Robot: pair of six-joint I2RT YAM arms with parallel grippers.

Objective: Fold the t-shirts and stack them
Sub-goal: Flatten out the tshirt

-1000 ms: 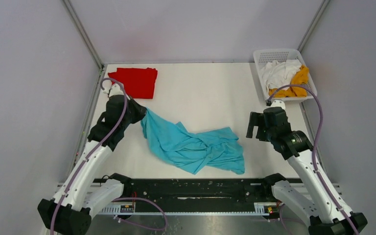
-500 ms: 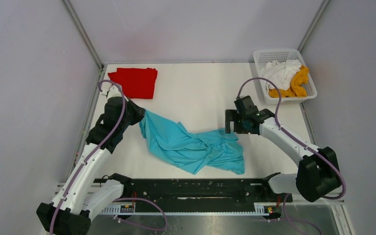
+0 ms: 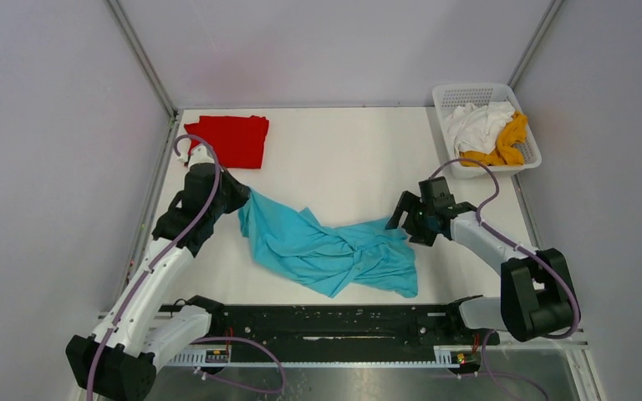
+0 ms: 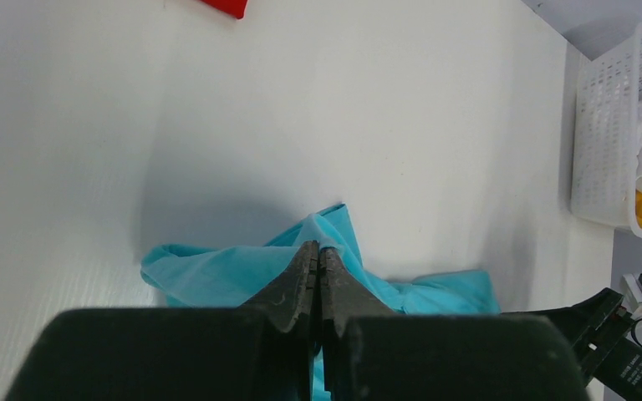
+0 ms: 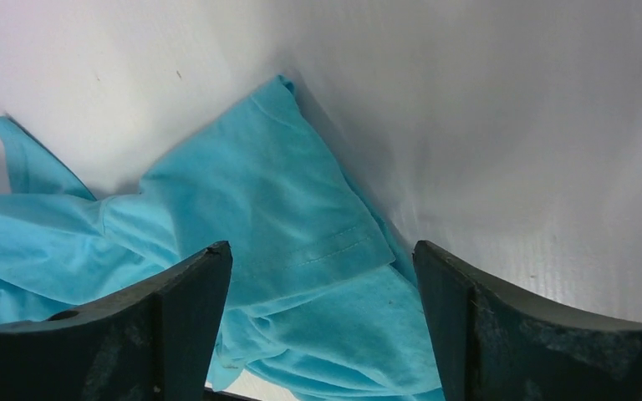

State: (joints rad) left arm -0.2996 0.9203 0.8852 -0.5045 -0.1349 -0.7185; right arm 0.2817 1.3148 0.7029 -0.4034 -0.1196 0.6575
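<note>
Turquoise t-shirt (image 3: pixel 330 246): crumpled, lying near the middle of the table's (image 3: pixel 343 159) front edge. Left gripper (image 4: pixel 318 251): jaws pinched together on a raised fold at the shirt's left end. Right gripper (image 5: pixel 322 259): jaws spread wide on either side of a hemmed corner at the shirt's right end, holding nothing. Red t-shirt (image 3: pixel 232 139): folded flat, far left corner. White lattice basket (image 3: pixel 450 93): far right corner, containing a white t-shirt (image 3: pixel 476 125) and a mustard t-shirt (image 3: pixel 510 144), both bunched
</note>
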